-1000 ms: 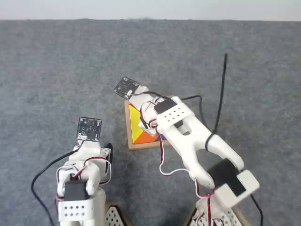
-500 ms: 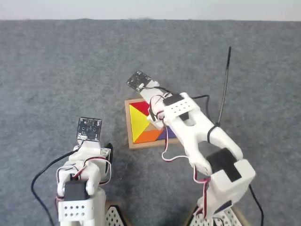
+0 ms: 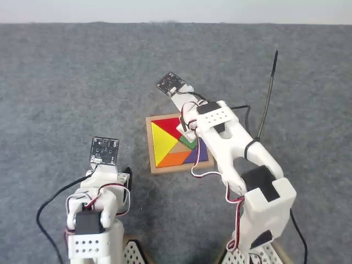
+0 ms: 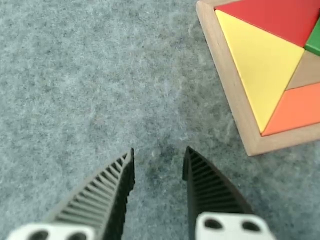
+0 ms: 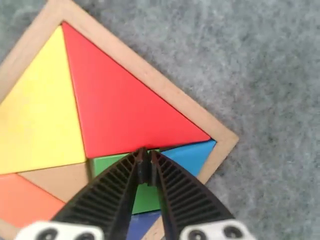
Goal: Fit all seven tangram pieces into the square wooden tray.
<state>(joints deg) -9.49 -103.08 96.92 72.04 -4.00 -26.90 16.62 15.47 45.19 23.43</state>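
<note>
The square wooden tray (image 3: 149, 146) lies mid-table with several coloured pieces set flat inside. The right wrist view shows a red triangle (image 5: 125, 100), a yellow triangle (image 5: 40, 110), a green piece (image 5: 107, 165), a blue piece (image 5: 190, 155), a tan piece (image 5: 55, 180) and an orange piece (image 5: 20, 200). My right gripper (image 5: 145, 157) is shut and holds nothing. Its tips hover where red, green and blue meet. My left gripper (image 4: 157, 160) stands open over bare mat, apart from the tray's rim (image 4: 237, 95).
A grey felt mat (image 3: 82, 71) covers the whole table. The right arm (image 3: 231, 148) lies across the tray's right side, and a black cable (image 3: 267, 104) trails behind it. The left arm (image 3: 96, 209) sits at the front left.
The right arm has swung right and farther back across the tray, uncovering more of the pieces. The left arm has not moved.
</note>
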